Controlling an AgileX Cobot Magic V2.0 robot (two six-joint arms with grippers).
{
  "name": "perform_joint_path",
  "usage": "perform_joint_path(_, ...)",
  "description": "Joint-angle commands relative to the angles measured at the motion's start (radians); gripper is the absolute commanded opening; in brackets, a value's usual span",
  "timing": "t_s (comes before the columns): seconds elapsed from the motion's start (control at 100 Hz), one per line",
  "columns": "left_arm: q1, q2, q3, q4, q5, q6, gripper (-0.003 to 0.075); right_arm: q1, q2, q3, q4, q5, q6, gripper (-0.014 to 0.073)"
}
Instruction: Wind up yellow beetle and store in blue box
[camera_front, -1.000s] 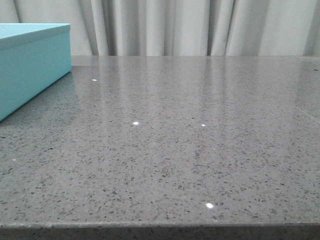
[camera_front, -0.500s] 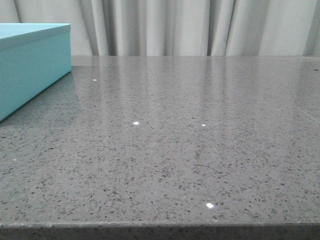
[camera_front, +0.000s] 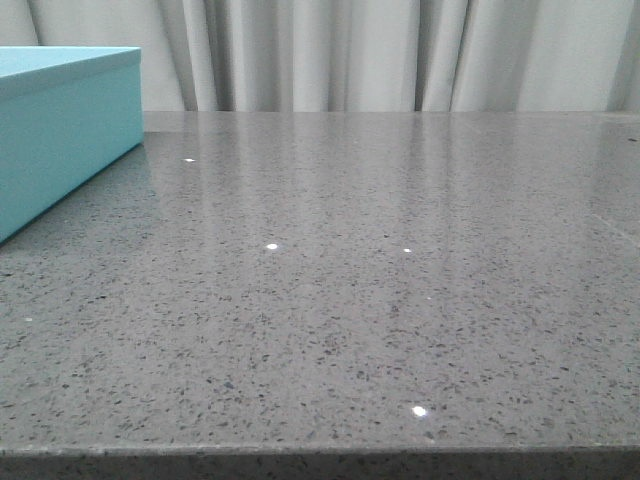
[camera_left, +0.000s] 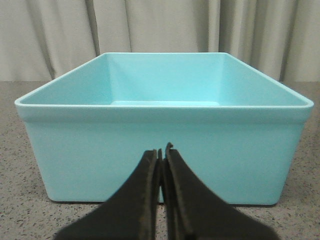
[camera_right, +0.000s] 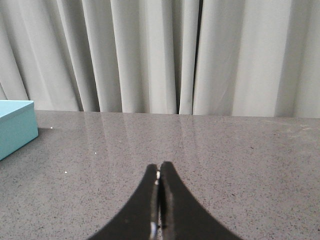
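— Grey speckled stone tabletop (camera_front: 380, 300) looks the same as a second ago; nothing has shifted. Where's the beetle?

— I can't spot it. My left pincer (camera_left: 162, 152) is pressed together before the open light-blue plastic box (camera_left: 165, 145) at far left; its floor is hidden. My right pincer (camera_right: 159, 172) is pressed together too, holding nothing.

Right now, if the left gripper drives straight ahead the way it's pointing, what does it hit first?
Likely the near wall of the blue box. The left gripper, jaws shut, points squarely at that wall, below the rim, with grey table between them. How much gap remains is unclear from the wrist view.
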Motion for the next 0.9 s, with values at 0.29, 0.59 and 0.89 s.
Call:
perform_joint_path(0.29,-0.009,-0.03,0.043,0.0,-0.075,-0.014,-0.002,-0.002,-0.013,0.001,-0.079,-0.176,-0.002,-0.0066)
perform_joint_path(0.59,-0.009,-0.03,0.043,0.0,-0.075,-0.014,-0.002,-0.141,-0.013,0.144,0.235,-0.373,-0.204,-0.0066)
perform_joint_path(0.89,-0.009,-0.03,0.043,0.0,-0.075,-0.014,-0.002,-0.468,-0.013,0.378,0.624,-0.793,-0.474,-0.0066)
